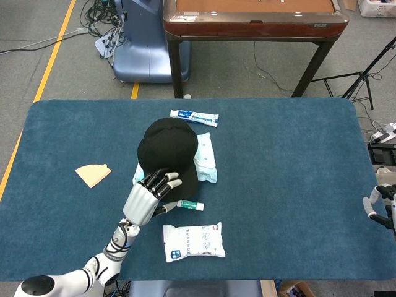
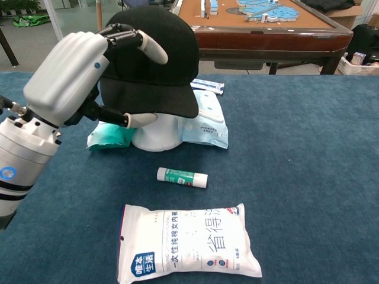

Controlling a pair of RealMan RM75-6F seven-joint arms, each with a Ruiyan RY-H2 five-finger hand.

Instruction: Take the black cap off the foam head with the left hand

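The black cap (image 2: 160,53) sits on the white foam head (image 2: 157,133) near the middle of the blue table, its brim raised enough that the foam shows below it. My left hand (image 2: 71,77) grips the cap from the near left side, fingers (image 2: 151,50) laid over the crown and thumb (image 2: 139,118) under the brim. From above, the left hand (image 1: 145,199) overlaps the cap (image 1: 168,148) at its near edge. My right hand (image 1: 378,204) shows only partly at the far right edge, away from the cap.
A glue stick (image 2: 182,176) and a white packet (image 2: 186,241) lie in front of the head. Pale blue wipes (image 2: 207,118) and a teal pack (image 2: 109,136) flank it, with a toothpaste box (image 1: 194,116) behind. Tan paper (image 1: 93,174) lies left. A wooden table (image 1: 253,21) stands beyond.
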